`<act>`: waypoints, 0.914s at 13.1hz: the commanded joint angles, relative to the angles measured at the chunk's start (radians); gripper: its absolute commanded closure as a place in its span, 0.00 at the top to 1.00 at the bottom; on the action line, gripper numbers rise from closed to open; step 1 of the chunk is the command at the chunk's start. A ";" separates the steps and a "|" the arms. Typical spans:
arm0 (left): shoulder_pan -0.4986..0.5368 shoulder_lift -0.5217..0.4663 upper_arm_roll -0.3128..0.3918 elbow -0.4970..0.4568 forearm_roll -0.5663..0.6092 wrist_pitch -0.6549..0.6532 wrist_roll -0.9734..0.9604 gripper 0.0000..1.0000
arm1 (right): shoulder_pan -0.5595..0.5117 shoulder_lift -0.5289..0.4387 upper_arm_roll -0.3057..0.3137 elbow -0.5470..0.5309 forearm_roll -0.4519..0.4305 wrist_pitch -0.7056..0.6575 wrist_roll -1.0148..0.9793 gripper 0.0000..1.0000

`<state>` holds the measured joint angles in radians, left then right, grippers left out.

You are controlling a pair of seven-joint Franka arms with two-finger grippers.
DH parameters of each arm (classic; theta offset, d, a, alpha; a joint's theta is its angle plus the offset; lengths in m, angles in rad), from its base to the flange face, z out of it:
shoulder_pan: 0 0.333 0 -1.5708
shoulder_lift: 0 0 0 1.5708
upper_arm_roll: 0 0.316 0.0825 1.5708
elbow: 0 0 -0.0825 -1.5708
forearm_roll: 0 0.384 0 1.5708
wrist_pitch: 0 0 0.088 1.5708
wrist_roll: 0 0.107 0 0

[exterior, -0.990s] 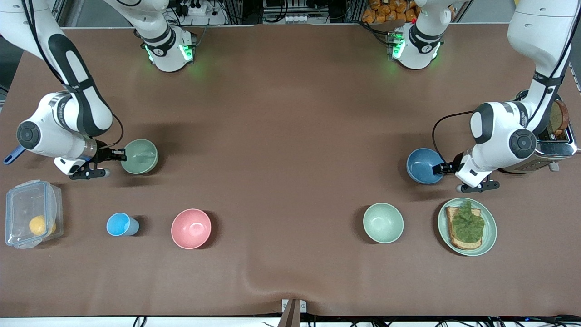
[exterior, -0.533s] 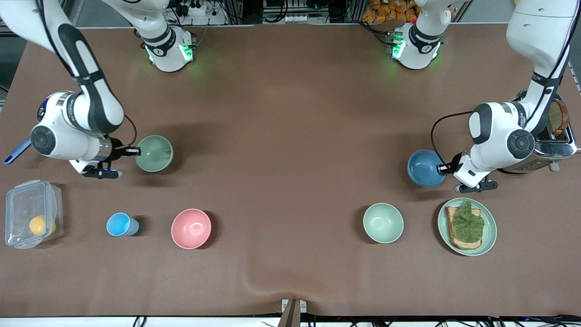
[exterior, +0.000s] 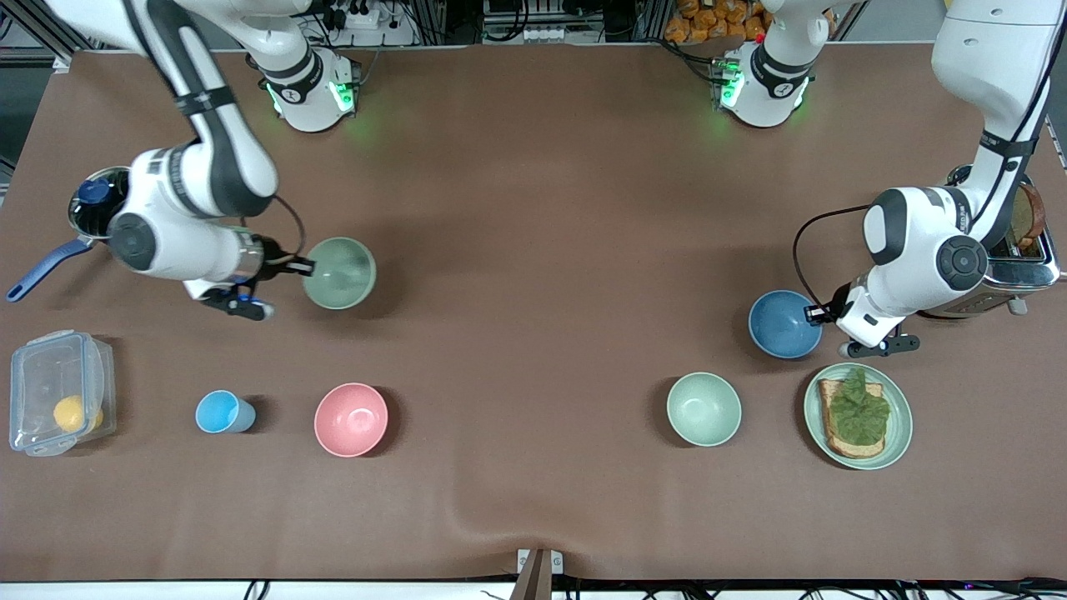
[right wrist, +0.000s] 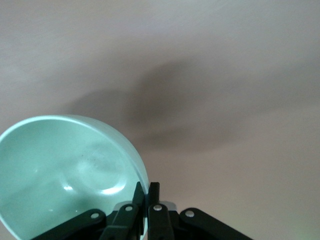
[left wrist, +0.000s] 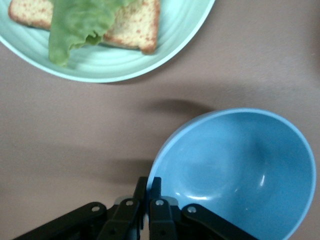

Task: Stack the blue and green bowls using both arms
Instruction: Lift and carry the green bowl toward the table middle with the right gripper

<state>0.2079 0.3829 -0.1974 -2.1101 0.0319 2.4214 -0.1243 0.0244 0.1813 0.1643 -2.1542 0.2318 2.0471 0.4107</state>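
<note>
Pinching thin rims, the left gripper (left wrist: 148, 186) holds the round matte blue bowl (exterior: 783, 325) and the right gripper (right wrist: 145, 192) the sage-green bowl (exterior: 338, 272); both look light, rigid, smooth, likely to pivot.

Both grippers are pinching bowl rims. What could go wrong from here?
1. The right gripper holds the green bowl by a thin pinch on its rim; the bowl looks tilted, so it may swing or slip in transit.
2. The left gripper pinches the blue bowl at the rim right beside the plate of toast; a low swing could clip it.
3. Off-centre carrying may make the bowls nest crooked.
</note>
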 commanded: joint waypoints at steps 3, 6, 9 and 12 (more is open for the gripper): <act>-0.005 -0.033 -0.020 0.064 -0.013 -0.013 -0.026 0.00 | 0.233 -0.003 -0.005 0.053 0.037 0.060 0.365 0.00; -0.008 -0.029 -0.051 0.157 -0.012 -0.118 -0.029 0.00 | 0.349 0.041 -0.005 0.053 0.038 0.198 0.520 0.00; -0.016 -0.024 -0.059 0.260 -0.003 -0.240 -0.028 0.00 | 0.478 0.110 -0.008 0.053 0.121 0.373 0.625 0.00; -0.065 -0.018 -0.069 0.398 -0.006 -0.393 -0.031 0.00 | 0.575 0.199 -0.008 0.060 0.124 0.536 0.735 0.00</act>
<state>0.1786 0.3626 -0.2639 -1.8046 0.0314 2.1273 -0.1400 0.5489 0.3217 0.1672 -2.1135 0.3332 2.5077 1.0887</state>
